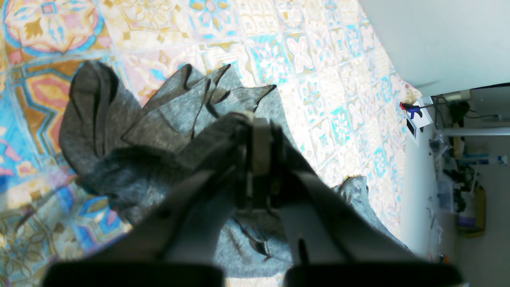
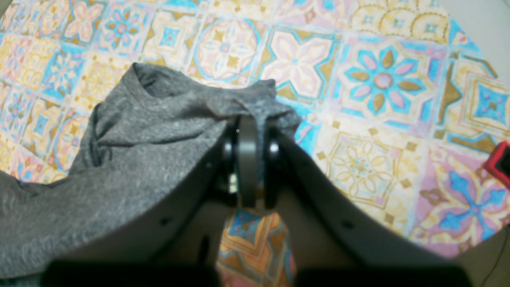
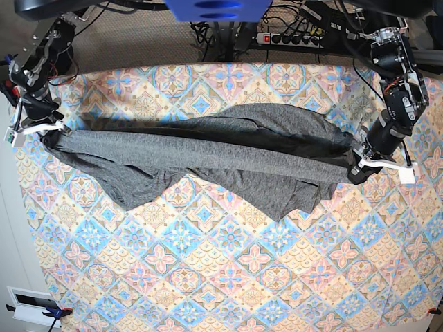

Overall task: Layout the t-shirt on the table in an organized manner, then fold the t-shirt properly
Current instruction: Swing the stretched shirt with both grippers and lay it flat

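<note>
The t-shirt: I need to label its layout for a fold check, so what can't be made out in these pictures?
- t-shirt, base view: neckline and sleeves lost in bunched folds.
- left gripper, left wrist view: blurred; gripped fabric bunched, which edge unclear.
- right gripper, right wrist view: shirt cut off by the left edge.

The t-shirt (image 3: 208,162) is matt, wrinkly heather-grey knit; the table (image 3: 228,277) wears smooth printed cloth.

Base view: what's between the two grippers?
Only the t-shirt, stretched from the right gripper to the left gripper above the table.
</note>
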Available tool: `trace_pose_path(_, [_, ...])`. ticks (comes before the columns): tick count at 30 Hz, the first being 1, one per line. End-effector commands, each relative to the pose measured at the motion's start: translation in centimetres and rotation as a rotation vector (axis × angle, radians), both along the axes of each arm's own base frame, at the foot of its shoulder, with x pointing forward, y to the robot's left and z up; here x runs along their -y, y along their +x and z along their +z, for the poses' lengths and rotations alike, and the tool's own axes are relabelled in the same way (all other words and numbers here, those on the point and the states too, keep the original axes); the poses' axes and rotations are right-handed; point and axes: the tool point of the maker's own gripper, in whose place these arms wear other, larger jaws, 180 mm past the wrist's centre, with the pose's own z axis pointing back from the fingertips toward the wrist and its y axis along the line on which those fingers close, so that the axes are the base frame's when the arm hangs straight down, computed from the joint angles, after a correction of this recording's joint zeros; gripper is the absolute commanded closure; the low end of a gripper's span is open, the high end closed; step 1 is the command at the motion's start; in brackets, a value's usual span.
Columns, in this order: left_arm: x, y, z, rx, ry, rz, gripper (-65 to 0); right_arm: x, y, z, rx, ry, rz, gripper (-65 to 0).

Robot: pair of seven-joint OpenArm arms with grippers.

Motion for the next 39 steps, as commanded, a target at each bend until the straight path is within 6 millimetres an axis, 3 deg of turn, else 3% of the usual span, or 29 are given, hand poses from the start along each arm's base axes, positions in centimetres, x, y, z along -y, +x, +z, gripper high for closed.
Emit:
trace_pose_path(1, [-0.2,0.6,1.5,0.051,0.008,0.000,0.0,0.6,0.8,2.1,0.060,-0.046,0.005,0.0])
trace_pose_path(6, [-0.1,1.6,2.5,0.087,-0.002,0.001,0.0,0.4,1.9,2.8,0.090,-0.044,0.010,0.0])
trace_pose_path(8, [-0.2,2.7,2.6,0.097,-0.021,0.009,0.0,-1.0,4.4,3.8,0.121,-0.040,0.056,0.0])
trace_pose_path(13, [-0.1,6.4,-0.5,0.013,-0.107,0.021,0.0,-5.5,12.0,6.9,0.138,-0.190,0.199,0.0])
trace_pose_path(17, [-0.6,9.5,-2.4,-0.050,-0.173,0.046,0.0,-8.1,16.8,5.9,0.090,-0.267,0.278,0.0])
trace_pose_path(21, [-1.2,12.7,-0.8,-0.024,-0.208,0.066,0.0,-10.7,20.8,4.3,0.049,-0.307,0.334,0.0])
trace_pose_path(25, [-1.7,15.5,1.3,0.008,-0.241,0.080,0.0,-11.2,22.9,1.8,-0.012,-0.330,0.345,0.0])
trace_pose_path(31, [-2.8,18.4,2.3,-0.004,-0.268,0.117,0.0,-11.9,26.8,3.4,0.014,-0.357,0.342,0.0])
trace_pose_path(38, [-6.6,20.1,1.9,0.043,-0.079,0.291,0.0,-12.4,30.4,4.2,0.036,-0.327,0.346,0.0])
trace_pose_path(39, [-6.4,20.2,1.6,0.046,-0.046,0.297,0.0,-12.5,30.7,4.1,0.033,-0.321,0.347,0.0])
